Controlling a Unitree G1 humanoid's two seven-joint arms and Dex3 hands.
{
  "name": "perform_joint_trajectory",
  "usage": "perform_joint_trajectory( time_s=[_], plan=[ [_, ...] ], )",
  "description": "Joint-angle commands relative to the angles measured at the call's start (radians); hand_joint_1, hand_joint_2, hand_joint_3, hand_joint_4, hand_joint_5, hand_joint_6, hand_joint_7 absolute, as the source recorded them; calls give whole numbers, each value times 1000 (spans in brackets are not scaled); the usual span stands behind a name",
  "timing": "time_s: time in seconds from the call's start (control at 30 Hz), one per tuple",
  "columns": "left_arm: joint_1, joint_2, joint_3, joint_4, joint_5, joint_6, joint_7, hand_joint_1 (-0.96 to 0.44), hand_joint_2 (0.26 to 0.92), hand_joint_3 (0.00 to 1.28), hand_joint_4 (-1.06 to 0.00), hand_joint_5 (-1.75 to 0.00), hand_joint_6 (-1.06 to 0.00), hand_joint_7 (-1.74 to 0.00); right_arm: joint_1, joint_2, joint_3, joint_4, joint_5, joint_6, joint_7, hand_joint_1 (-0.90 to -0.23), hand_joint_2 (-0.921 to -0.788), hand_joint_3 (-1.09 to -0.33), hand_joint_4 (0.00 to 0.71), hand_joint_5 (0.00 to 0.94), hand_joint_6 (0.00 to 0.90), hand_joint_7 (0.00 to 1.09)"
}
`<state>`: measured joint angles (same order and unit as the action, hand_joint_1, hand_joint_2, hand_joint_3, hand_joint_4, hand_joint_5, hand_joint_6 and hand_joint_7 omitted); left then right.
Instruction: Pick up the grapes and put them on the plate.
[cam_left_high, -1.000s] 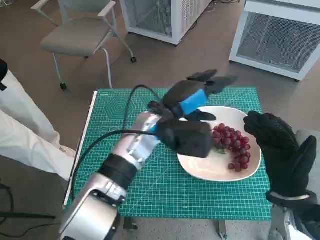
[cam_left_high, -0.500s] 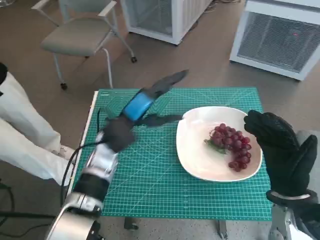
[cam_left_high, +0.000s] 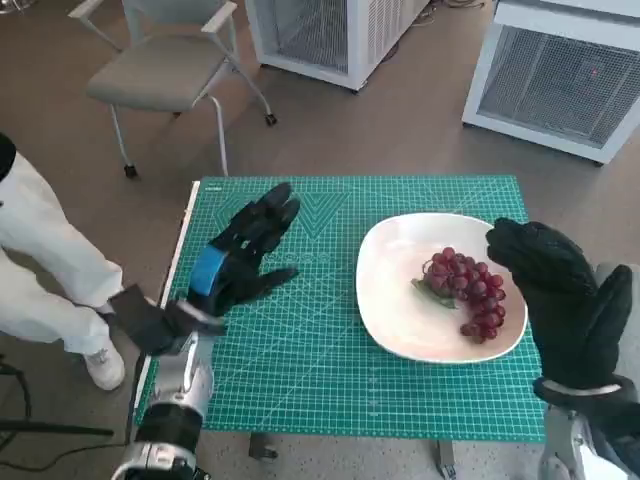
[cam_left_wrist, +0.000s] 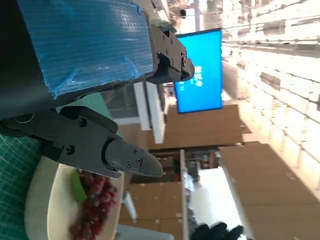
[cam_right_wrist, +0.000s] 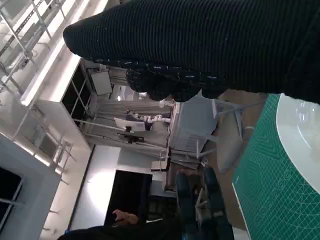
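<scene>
The bunch of red grapes (cam_left_high: 466, 292) lies on the white plate (cam_left_high: 395, 320), toward its right side, so by the look of it the placing step is done and what remains is only to draw the arms clear. The left robot hand (cam_left_high: 240, 255) sits well apart from the plate over the left part of the green cutting mat (cam_left_high: 330, 390), its fingers spread and holding nothing; the left wrist view shows its blue-taped back (cam_left_wrist: 85, 45) with the fingers apart and the grapes and plate beyond them. The right robot hand (cam_left_high: 555, 290), in the black knitted glove, hangs just beside the plate's right rim, seemingly above the mat edge; its fingers look open with nothing in them, though the right wrist view shows only the glove (cam_right_wrist: 210, 45) as a dark band and little of the fingers, so I judge it open and empty rather than see it plainly. The next move calls for little precision: both arms need only lift or pull back without clipping the plate rim, the right one being the nearer risk. The surface is a small table wholly covered by the gridded green mat. Around it lie a brown floor, a grey chair (cam_left_high: 160, 70) beyond the far left corner, white cabinets with mesh fronts (cam_left_high: 565, 75) at the back, and a person's white-clad legs (cam_left_high: 45, 270) at the left.
</scene>
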<state>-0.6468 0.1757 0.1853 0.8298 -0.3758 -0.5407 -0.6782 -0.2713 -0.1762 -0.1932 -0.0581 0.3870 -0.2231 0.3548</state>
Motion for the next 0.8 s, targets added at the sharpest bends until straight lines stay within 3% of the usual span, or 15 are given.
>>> perform_joint_trajectory(
  time_s=[0.03,0.67,0.8],
  plan=[
    [24,-13,13,-50,-15,11,-15,-249,915,0,-354,-27,-403,-11,-2,-10,0,21,-2,16,7,-341,-921,-624,398,844,224,1009],
    [54,-16,18,-77,-4,28,-6,-104,921,8,-336,0,-380,0,-16,-19,4,31,-2,28,13,-340,-921,-625,400,840,226,1005],
    [62,-15,12,-93,3,35,-3,-17,920,51,-328,-5,-422,-21,-16,-20,5,28,-3,29,15,-342,-921,-624,400,839,225,1005]
  ],
)
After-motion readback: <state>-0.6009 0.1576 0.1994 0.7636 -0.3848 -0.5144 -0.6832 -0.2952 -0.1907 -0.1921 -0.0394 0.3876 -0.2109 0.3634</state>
